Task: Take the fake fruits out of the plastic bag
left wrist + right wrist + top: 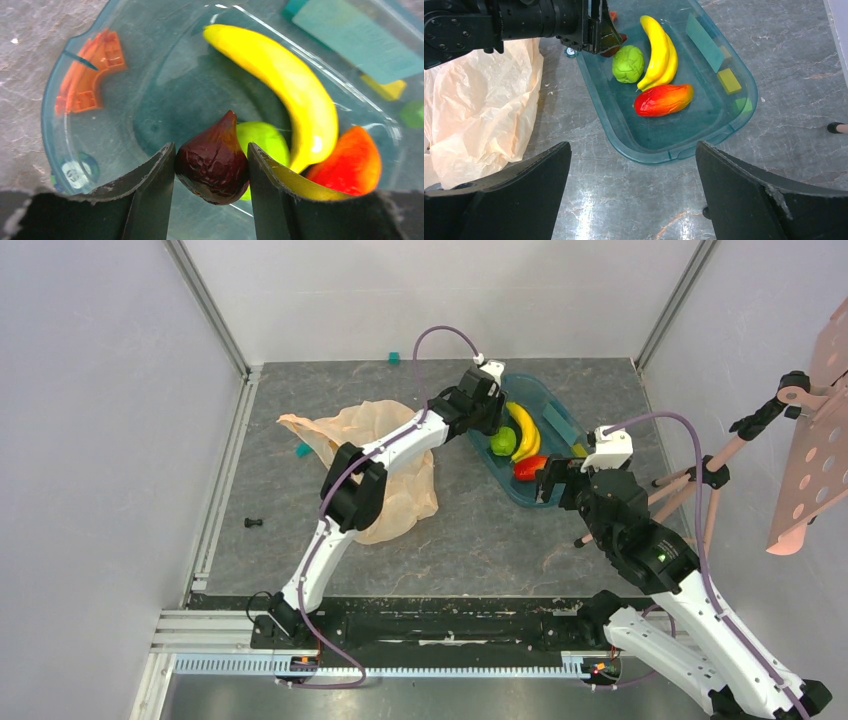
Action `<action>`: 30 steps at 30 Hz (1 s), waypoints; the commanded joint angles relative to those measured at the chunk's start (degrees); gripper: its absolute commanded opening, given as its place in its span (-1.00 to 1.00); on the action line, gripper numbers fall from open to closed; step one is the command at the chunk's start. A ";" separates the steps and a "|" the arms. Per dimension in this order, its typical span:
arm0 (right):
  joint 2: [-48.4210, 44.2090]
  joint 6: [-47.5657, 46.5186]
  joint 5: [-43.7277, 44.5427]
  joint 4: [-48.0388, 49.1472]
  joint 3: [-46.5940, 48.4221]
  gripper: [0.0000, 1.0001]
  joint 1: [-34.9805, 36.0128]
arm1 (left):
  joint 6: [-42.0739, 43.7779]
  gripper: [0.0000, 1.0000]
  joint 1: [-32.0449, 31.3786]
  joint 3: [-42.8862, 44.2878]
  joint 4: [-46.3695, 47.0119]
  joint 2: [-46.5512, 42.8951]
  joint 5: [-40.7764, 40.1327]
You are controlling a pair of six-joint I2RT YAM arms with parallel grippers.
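no legible text, no readable labels

In the teal tub (664,156), the banana (656,50), green fruit (628,63) and red-orange fruit (663,99) fill the middle, and the left gripper (211,152) with its dark fruit (215,172) hangs over the far end. The tub's near end is bare; the plastic bag (484,100) sprawls left of it.

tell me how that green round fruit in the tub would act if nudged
Probably rolls: the green fruit looks ball-shaped. The banana beside it would likely stop it that way. Its glossy skin may be slippery to pinch.
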 commanded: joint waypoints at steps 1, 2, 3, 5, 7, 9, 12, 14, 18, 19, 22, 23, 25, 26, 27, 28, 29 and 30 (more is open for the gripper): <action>0.00 -0.88 -0.43 0.12 0.23 0.96 -0.09 | 5.19 0.16 0.08 3.72 0.57 1.70 -4.67; 0.15 -0.87 -0.63 0.12 0.23 0.96 -0.09 | 5.44 0.19 0.08 3.90 0.48 2.17 -4.91; 0.34 -0.81 -0.83 0.17 0.20 0.96 -0.09 | 5.59 0.21 0.08 4.23 0.24 2.54 -4.86; 0.48 -0.87 -1.02 0.17 0.23 0.96 -0.09 | 5.73 0.22 0.08 4.85 -0.44 3.46 -4.99; 0.44 -0.91 -1.15 0.20 0.17 0.96 -0.12 | 5.65 0.30 0.08 4.84 -0.70 3.82 -4.89; 0.41 -1.06 -1.19 0.26 0.10 0.96 -0.11 | 5.56 0.39 0.08 4.83 -1.03 4.02 -4.68; 0.24 -0.98 -1.28 0.21 -0.12 0.96 -0.09 | 5.39 0.44 0.08 4.77 -1.45 3.98 -4.42; 0.00 -0.92 -1.30 0.21 -0.21 0.96 -0.05 | 5.29 0.48 0.16 4.92 -1.83 3.93 -4.33; -0.23 -0.93 -1.41 0.02 0.05 0.96 -0.09 | 4.72 0.56 0.34 4.95 -3.32 2.62 -3.93; -0.33 -0.97 -1.28 -0.04 0.05 0.96 -0.09 | 4.51 0.58 0.33 4.72 -3.71 1.73 -3.75; -0.32 -1.15 -1.23 -0.04 0.01 0.96 -0.09 | 4.09 0.65 0.34 3.96 -4.05 -2.01 -3.29; -0.43 -1.23 -1.20 -0.05 -0.08 0.96 -0.10 | 3.83 0.68 0.30 3.71 -4.19 -3.77 -3.01; -0.53 -1.21 -1.42 -0.05 -0.34 0.96 -0.11 | 3.09 0.80 0.34 3.48 -4.70 -7.39 -2.53; -0.58 -1.17 -1.59 -0.09 -0.46 0.96 -0.10 | 2.44 0.85 0.34 3.16 -5.07 -9.18 -2.41; -0.64 -1.27 -1.76 -0.01 -0.68 0.96 -0.09 | 1.81 0.89 0.34 2.61 -5.35 -11.25 -2.36; -0.75 -1.25 -1.96 0.10 -0.88 0.96 -0.09 | 1.18 0.90 0.35 1.52 -5.58 -13.41 -2.33; -0.88 -1.34 -2.07 0.27 -1.16 0.96 -0.10 | 0.25 0.91 0.34 0.23 -5.55 -15.97 -2.39; -1.20 -1.38 -2.31 0.45 -1.47 0.96 -0.09 | -0.87 0.93 0.37 -1.57 -5.62 -18.63 -2.27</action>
